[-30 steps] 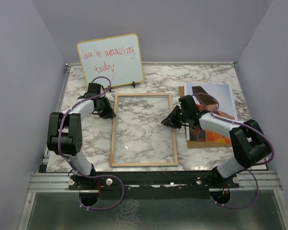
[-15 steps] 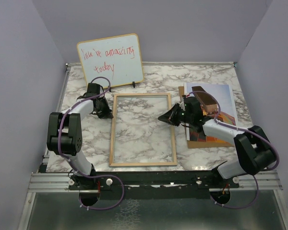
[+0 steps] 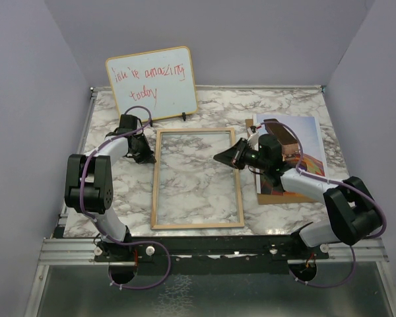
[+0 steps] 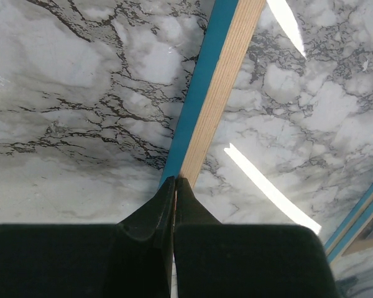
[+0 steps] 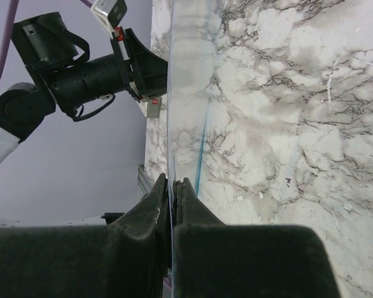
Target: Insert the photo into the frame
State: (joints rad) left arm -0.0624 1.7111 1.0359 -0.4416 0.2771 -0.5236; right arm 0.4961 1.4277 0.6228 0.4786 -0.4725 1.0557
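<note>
The frame (image 3: 198,225) lies flat on the marble table, light wood face up, with its blue side (image 4: 196,105) showing in the left wrist view. My left gripper (image 3: 149,158) (image 4: 174,180) is shut, its tips on the frame's left rail. My right gripper (image 3: 218,158) (image 5: 173,180) is over the frame's right side, shut on a thin clear pane (image 5: 171,93) seen edge-on. The photo (image 3: 302,135), with pale sky and orange-red patches, lies at the right on a brown board. My right arm partly covers it.
A whiteboard (image 3: 152,82) with red handwriting leans at the back left. Purple walls close in on three sides. A metal rail (image 3: 211,247) runs along the near table edge. The brown backing board (image 3: 259,198) sticks out under the photo.
My right gripper rose at the frame's right side, tilted toward level and shut. My left gripper shut at the left rail, barely shifting. The frame has not moved.
</note>
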